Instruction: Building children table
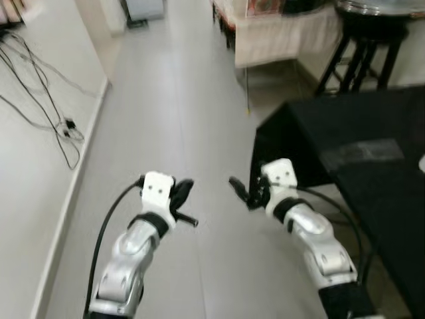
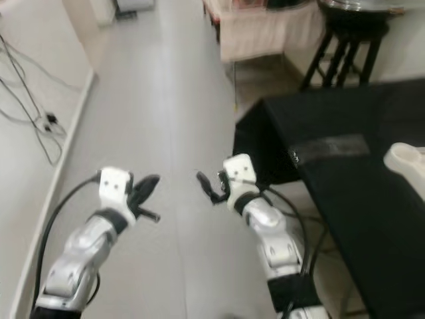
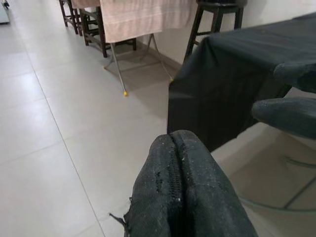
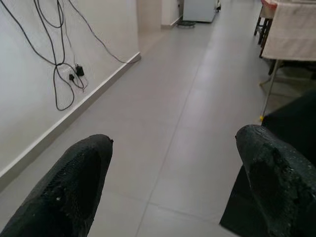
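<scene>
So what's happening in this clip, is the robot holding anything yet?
Nothing is being handled. The robot stands on a tiled floor with both arms raised in front of it. The left gripper is empty with its fingers pressed together; the right gripper is empty with its fingers spread apart. A table under a black cloth stands to its right, with a pale object on it. Cables trail along the left wall.

The white object on the black-draped table was cut off at the right edge, too blurred to identify. The pan on the far stool lost its top to the frame.
</scene>
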Robot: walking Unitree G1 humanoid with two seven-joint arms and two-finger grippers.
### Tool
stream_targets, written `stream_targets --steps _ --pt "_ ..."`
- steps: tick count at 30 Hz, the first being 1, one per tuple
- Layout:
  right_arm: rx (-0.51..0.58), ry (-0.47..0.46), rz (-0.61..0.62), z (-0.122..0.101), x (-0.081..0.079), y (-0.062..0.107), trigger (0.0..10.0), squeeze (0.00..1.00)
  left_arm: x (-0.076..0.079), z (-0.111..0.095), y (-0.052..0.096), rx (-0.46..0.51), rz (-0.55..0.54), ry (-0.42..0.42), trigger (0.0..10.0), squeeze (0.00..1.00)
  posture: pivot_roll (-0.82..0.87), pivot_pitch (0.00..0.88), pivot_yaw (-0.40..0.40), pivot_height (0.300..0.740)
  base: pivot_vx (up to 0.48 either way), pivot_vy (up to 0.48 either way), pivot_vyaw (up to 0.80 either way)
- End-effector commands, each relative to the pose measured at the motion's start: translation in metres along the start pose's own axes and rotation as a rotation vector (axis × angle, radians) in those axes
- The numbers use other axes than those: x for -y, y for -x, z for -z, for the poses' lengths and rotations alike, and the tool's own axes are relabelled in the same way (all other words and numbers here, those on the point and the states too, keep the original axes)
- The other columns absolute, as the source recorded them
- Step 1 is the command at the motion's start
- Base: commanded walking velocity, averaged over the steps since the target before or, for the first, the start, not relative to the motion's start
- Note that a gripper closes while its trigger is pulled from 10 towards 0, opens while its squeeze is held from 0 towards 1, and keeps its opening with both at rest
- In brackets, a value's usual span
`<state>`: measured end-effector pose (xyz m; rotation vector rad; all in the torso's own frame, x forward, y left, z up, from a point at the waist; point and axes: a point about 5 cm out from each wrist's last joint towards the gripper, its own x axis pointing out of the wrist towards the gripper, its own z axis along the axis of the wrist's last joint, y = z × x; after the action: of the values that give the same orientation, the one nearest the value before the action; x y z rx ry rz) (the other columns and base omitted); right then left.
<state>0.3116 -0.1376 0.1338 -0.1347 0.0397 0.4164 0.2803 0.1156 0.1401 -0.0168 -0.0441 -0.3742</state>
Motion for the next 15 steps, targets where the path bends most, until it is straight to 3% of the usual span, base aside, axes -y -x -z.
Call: stream_targets --steps 1,15 --pt "0.013 -0.015 -0.023 -0.0009 -0.006 -0.0016 10.0 0.0 -0.0071 0.003 0.0033 -0.015 -0.024 -0.01 10.0 0.0 -0.04 0.121 0.016 0.74 0.352 0.0 0.0" --pt "0.014 -0.028 -0.024 -0.0008 -0.006 -0.0027 10.0 0.0 -0.0082 0.0034 0.0031 -0.015 -0.026 -0.008 10.0 0.0 -0.01 0.113 0.022 0.74 0.349 0.0 0.0"
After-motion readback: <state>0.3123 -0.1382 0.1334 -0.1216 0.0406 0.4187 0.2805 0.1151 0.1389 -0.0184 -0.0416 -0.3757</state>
